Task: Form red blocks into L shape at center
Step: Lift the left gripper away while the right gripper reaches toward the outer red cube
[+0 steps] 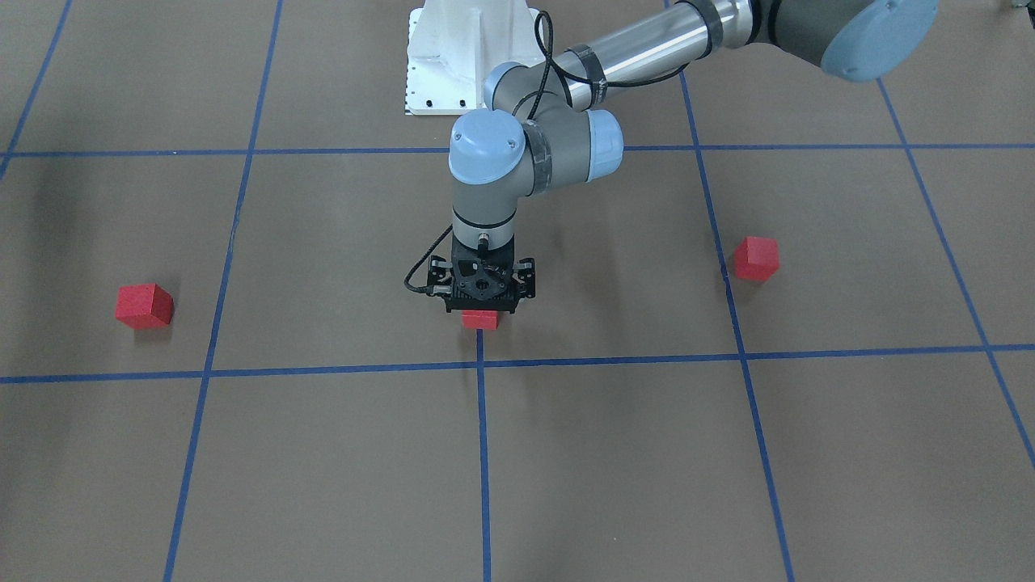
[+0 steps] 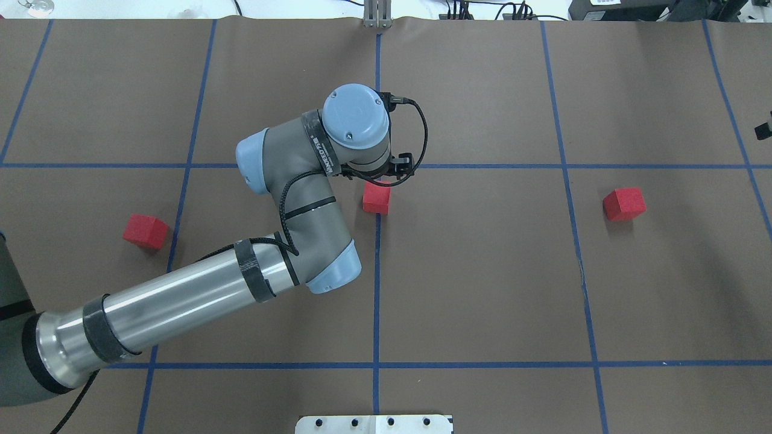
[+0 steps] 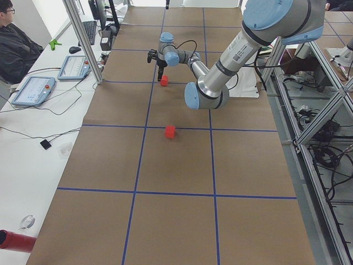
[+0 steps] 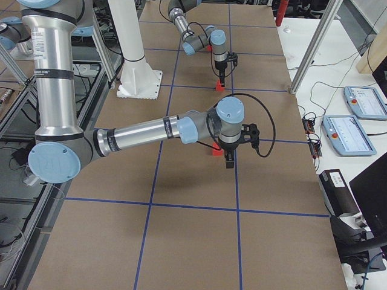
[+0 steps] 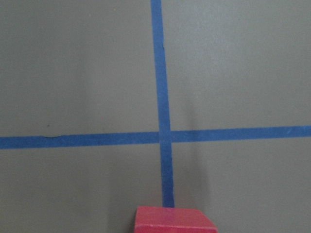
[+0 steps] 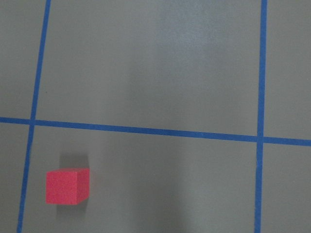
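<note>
Three red blocks stand on the brown grid. One red block (image 1: 479, 321) (image 2: 376, 199) (image 5: 175, 221) rests on the blue line just on the robot's side of the center crossing (image 2: 378, 166) (image 5: 165, 137). My left gripper (image 1: 481, 309) points straight down right over it. Its fingers are hidden under its body, but it is open. A second block (image 2: 145, 232) (image 1: 756, 259) lies to the left and a third (image 2: 624, 204) (image 1: 144, 305) (image 6: 68, 187) to the right. My right gripper (image 4: 230, 162) shows only in the exterior right view, and it is open.
The white robot base plate (image 1: 453, 65) (image 2: 374, 424) sits at the robot's edge of the table. A side desk with tablets (image 3: 33, 88) and a seated operator runs along the far side. Metal frame posts (image 3: 83, 38) stand at that edge.
</note>
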Robot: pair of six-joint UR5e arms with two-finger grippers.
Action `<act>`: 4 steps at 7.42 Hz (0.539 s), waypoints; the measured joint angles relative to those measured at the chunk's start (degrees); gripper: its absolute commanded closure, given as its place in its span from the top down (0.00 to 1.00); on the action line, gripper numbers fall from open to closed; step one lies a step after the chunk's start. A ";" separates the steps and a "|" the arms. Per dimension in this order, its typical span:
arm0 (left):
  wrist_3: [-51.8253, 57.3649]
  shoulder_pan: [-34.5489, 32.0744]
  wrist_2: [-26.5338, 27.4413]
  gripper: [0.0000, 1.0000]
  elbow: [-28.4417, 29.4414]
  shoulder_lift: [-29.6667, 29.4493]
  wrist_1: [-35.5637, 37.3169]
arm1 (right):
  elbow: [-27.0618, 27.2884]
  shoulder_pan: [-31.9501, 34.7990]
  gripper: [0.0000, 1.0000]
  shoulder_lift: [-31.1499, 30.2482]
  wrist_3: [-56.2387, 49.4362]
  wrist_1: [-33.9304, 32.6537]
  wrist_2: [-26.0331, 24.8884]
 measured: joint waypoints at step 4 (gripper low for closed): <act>2.00 -10.93 -4.09 1.00 -11.20 9.70 0.19 | -0.85 -17.61 0.99 5.33 10.72 3.57 -10.76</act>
